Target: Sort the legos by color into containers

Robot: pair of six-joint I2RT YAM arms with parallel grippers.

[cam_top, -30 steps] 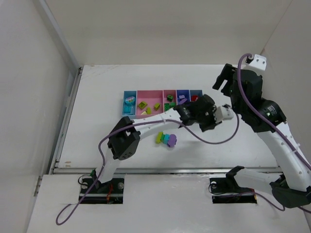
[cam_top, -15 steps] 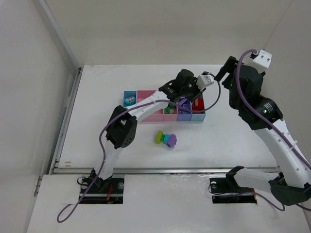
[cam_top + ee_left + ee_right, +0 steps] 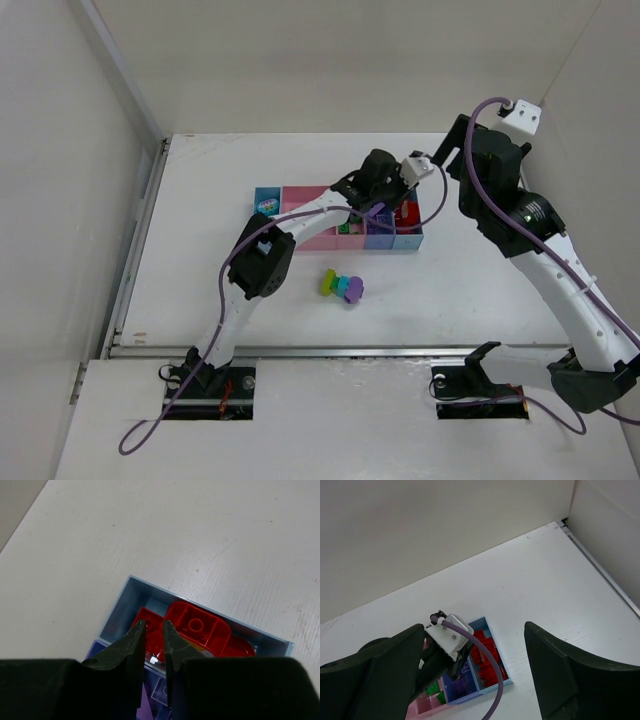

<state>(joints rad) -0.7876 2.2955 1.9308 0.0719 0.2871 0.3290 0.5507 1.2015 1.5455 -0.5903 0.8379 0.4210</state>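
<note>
- White table (image 3: 200, 250) fills the middle of the overhead view, with pale walls around it.
- Black-and-white right arm (image 3: 540, 250) rises along the right side of the overhead view, and its wrist is lifted high near the upper right.
- The right gripper (image 3: 474, 626) has its two dark fingers (image 3: 380, 670) spread wide with nothing between them. It hangs well above the table.
- The left arm (image 3: 290, 225) runs diagonally from the lower left up to the centre of the overhead view and crosses over the row of bins.
- The containers (image 3: 322, 241) sit in the upper centre of the table as a joined row of light blue, pink and purple-blue bins.
- The left gripper (image 3: 152, 625) is pinched nearly closed, with only a thin slit between its fingers. Its tips are just over the end light blue bin (image 3: 117, 612). I cannot tell whether anything is caught in the slit.
- Red legos (image 3: 197, 630) lie in that end bin, at the right end of the row.
- Three loose legos (image 3: 342, 287), lime, cyan and purple, are touching one another on the bare table below the row.
- Small green pieces (image 3: 345, 228) lie in a narrow pink bin.
- A cyan piece (image 3: 266, 207) lies in the far-left bin.
</note>
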